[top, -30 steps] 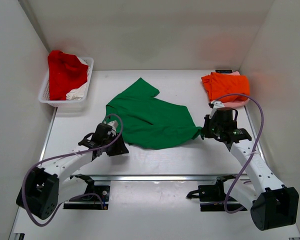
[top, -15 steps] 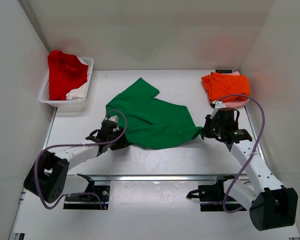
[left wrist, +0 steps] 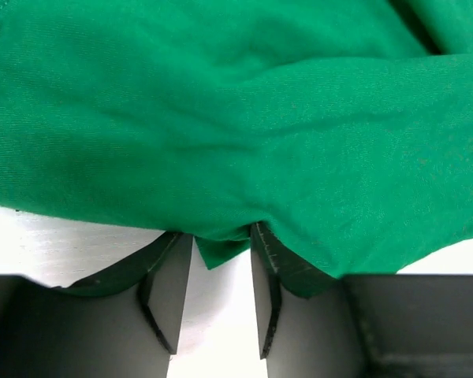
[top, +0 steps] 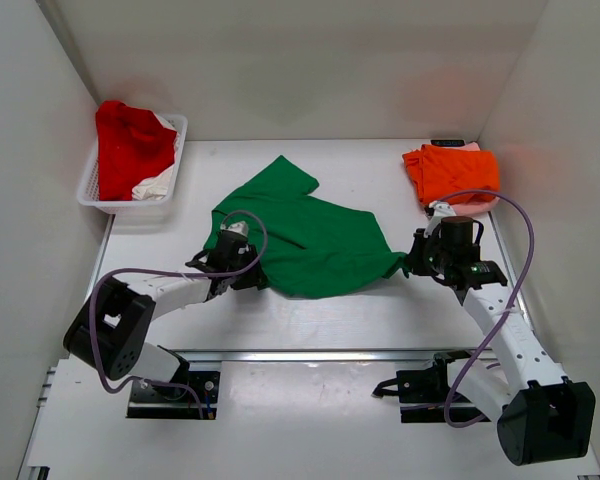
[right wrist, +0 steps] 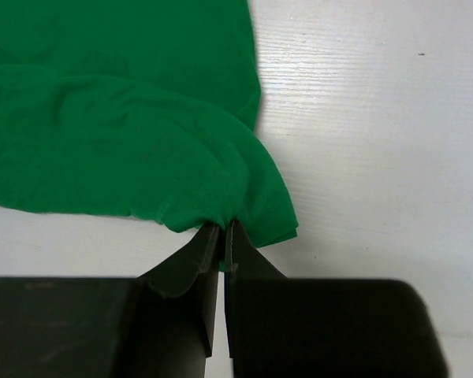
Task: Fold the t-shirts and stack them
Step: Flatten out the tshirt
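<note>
The bright green t-shirt [top: 305, 235] lies spread and rumpled mid-table. My left gripper [top: 250, 279] is at its near-left edge. In the left wrist view the green cloth [left wrist: 236, 118] drapes over the fingertips [left wrist: 266, 250]. The jaws stand apart with a bit of hem hanging between them, so the left gripper [left wrist: 221, 246] is open. My right gripper [top: 409, 262] is shut on the shirt's near-right corner [right wrist: 252, 197], pinching a bunch of cloth, as the right wrist view [right wrist: 224, 231] shows. A folded orange t-shirt [top: 450, 170] lies at the back right on a pale pink one [top: 477, 206].
A white lattice basket [top: 179, 133] at the back left holds a red t-shirt [top: 130, 145] and a white one [top: 156, 184]. White walls close in the left, right and back. A metal rail [top: 310, 353] runs along the table's near edge.
My left arm has stretched forward and right, bringing its gripper to the green shirt's near-left edge. The right gripper has barely moved and still pinches the corner.
</note>
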